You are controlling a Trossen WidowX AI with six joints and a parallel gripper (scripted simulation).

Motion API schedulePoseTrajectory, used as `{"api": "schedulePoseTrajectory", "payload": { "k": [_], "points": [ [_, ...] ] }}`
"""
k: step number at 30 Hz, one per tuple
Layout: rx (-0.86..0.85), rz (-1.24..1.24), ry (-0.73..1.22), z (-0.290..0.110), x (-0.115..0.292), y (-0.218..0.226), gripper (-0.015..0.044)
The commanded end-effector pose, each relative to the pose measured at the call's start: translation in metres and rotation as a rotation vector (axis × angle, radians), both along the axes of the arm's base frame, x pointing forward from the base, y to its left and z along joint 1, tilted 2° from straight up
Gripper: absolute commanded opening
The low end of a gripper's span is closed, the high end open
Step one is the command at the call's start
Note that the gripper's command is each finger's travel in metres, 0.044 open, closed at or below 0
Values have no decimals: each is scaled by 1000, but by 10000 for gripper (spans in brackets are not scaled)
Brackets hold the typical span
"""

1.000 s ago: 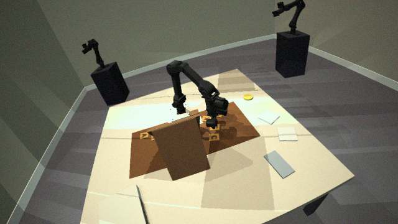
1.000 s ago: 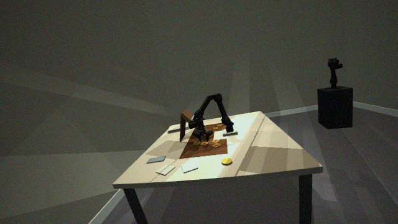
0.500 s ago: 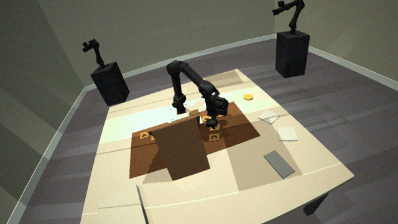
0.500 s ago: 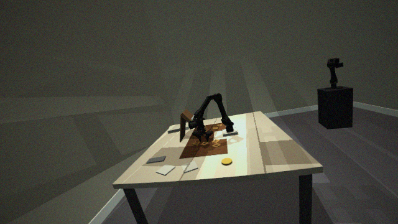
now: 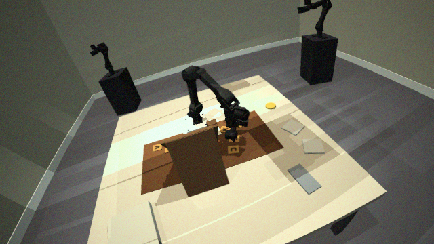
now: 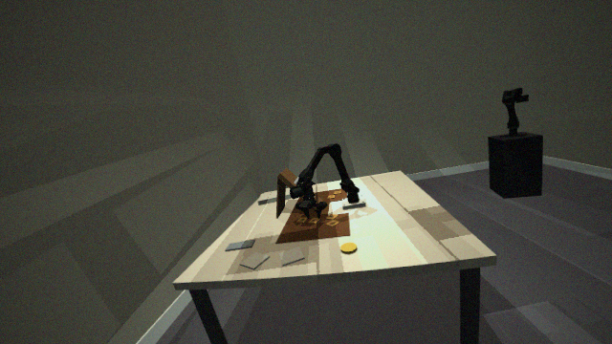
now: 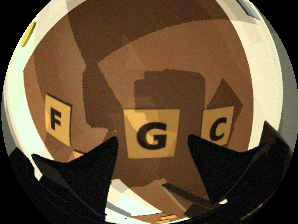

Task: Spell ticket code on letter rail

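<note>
My gripper [image 5: 232, 136] [image 6: 314, 213] [image 7: 154, 140] is open and empty, low over the brown mat [image 5: 266, 133] [image 6: 313, 234]. The G tile [image 7: 167, 116] lies flat between and beyond the fingertips in the wrist view. The C tile [image 5: 233, 149] [image 7: 218, 125] lies just to its right there, the F tile [image 7: 58, 120] to its left, with a sliver of another tile [image 7: 79, 154] beside F. More tiles [image 5: 156, 148] [image 6: 338, 192] lie at the mat's other end. A tilted brown board [image 5: 200, 163] [image 6: 281, 196] stands over the mat; its letter face and the ticket's code cannot be read.
A yellow disc [image 5: 270, 106] [image 6: 348, 247], two pale square plates [image 5: 293, 127] [image 5: 313, 146] and a grey slab [image 5: 304, 179] [image 6: 240, 246] lie on the table beyond the mat. A thin upright panel [image 5: 155, 221] is at the lower left in the top view.
</note>
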State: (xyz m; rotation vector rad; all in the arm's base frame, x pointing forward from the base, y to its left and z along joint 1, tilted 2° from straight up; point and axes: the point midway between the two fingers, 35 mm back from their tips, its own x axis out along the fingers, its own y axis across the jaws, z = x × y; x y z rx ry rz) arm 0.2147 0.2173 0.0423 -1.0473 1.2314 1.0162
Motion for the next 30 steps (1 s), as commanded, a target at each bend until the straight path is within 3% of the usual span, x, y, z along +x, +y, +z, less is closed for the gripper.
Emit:
{"api": "schedulePoseTrajectory", "payload": {
  "k": [1, 30],
  "points": [
    [-14, 4, 7, -11, 0, -2, 340],
    [-14, 4, 7, -15, 0, -2, 340]
  ]
}}
